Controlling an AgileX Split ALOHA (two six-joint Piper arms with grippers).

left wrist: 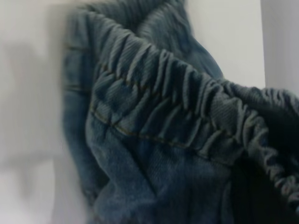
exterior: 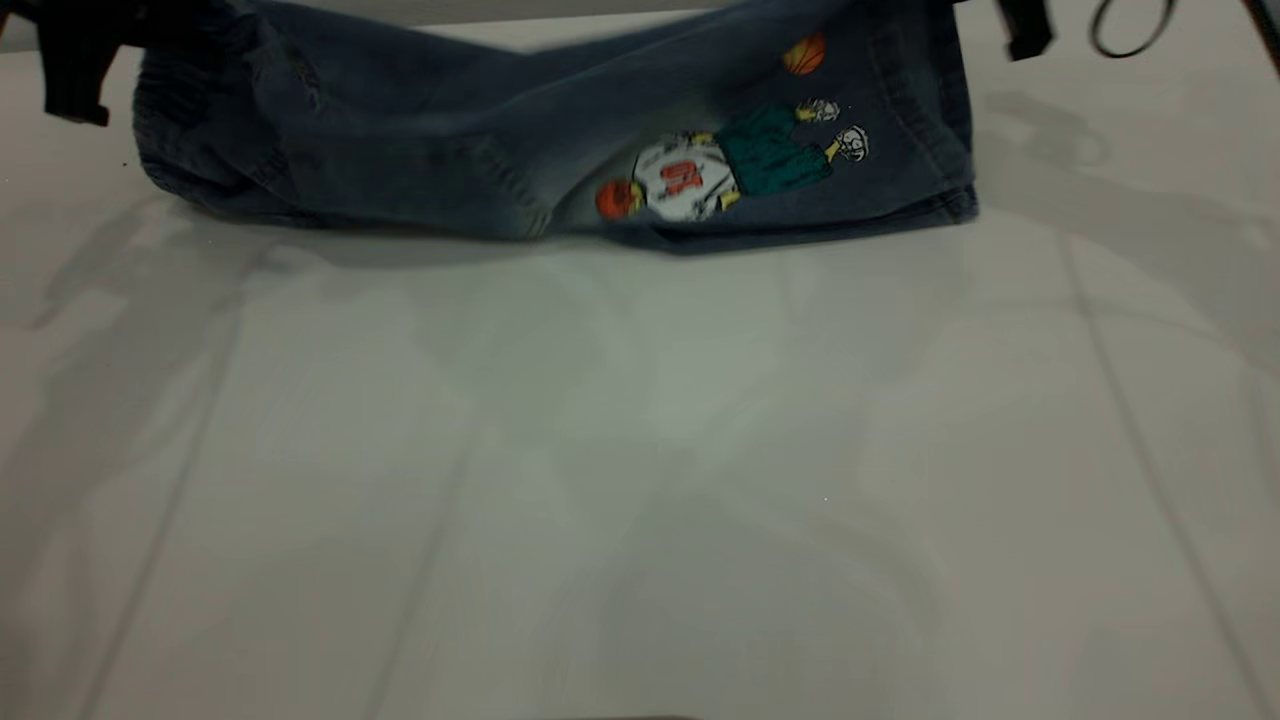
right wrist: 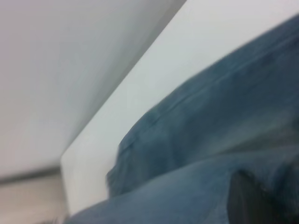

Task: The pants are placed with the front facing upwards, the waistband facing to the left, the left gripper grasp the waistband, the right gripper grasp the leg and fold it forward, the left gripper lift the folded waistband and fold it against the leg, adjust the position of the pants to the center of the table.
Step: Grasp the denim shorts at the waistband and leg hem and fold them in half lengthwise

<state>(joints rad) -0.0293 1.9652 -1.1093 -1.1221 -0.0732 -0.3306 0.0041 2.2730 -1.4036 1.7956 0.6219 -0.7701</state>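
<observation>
While the pants (exterior: 480, 140) hang lifted along the far edge of the table (exterior: 640, 480), their lower fold touches the surface and the leg (exterior: 800, 150) at the right shows its cartoon figure and basketball. At the top left, the left gripper (exterior: 75, 70) meets the waistband (left wrist: 187, 102); the right gripper (exterior: 1025, 30) sits top right by the hem. The right grip cannot be made out.

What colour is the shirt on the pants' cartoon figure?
White with red print, on the cartoon figure; exterior view.
</observation>
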